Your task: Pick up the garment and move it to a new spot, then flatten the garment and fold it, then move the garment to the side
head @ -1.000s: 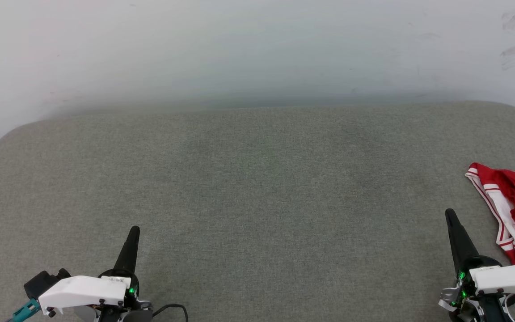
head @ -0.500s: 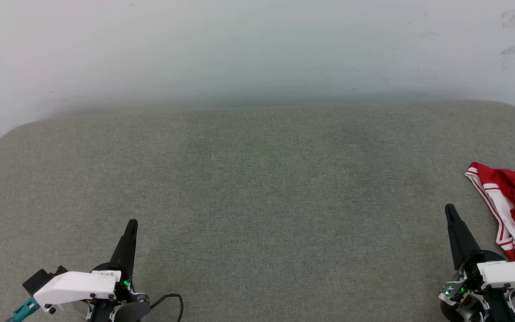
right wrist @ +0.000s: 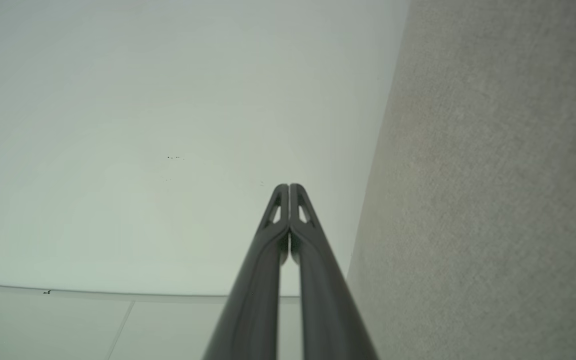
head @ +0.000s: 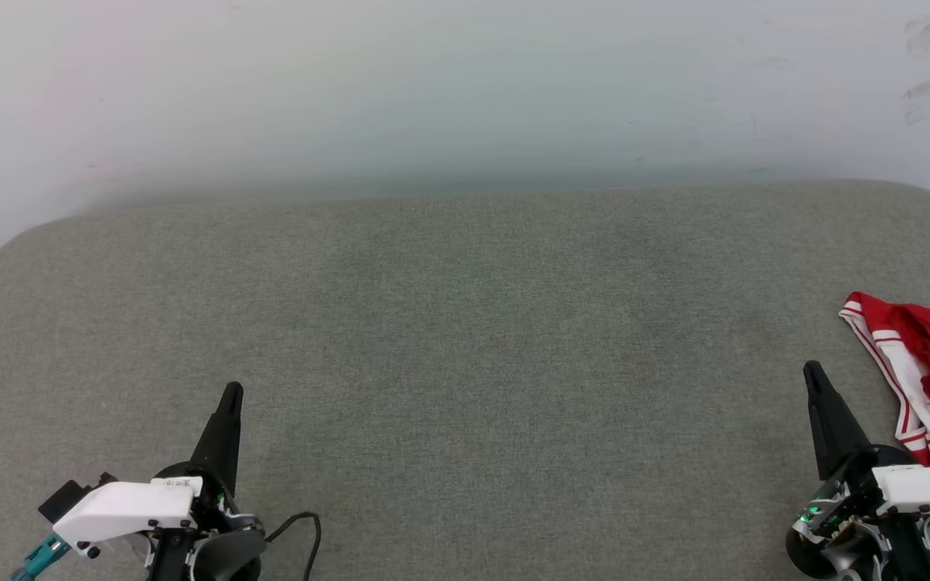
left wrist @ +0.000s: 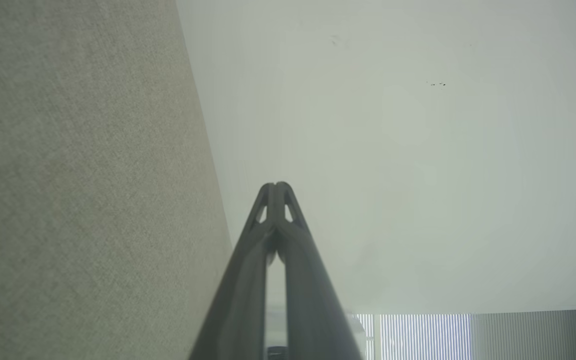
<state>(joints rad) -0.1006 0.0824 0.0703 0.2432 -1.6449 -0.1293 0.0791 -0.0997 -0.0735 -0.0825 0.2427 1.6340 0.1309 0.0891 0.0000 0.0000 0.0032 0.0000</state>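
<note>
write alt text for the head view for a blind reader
A crumpled red garment with white striped trim lies at the far right of a wide grey fabric surface, partly cut off by the frame. The robot's left hand and right hand, both shut, point up from the lower corners.

My left pincer and right pincer each edged their tips slightly nearer the wall.
</note>
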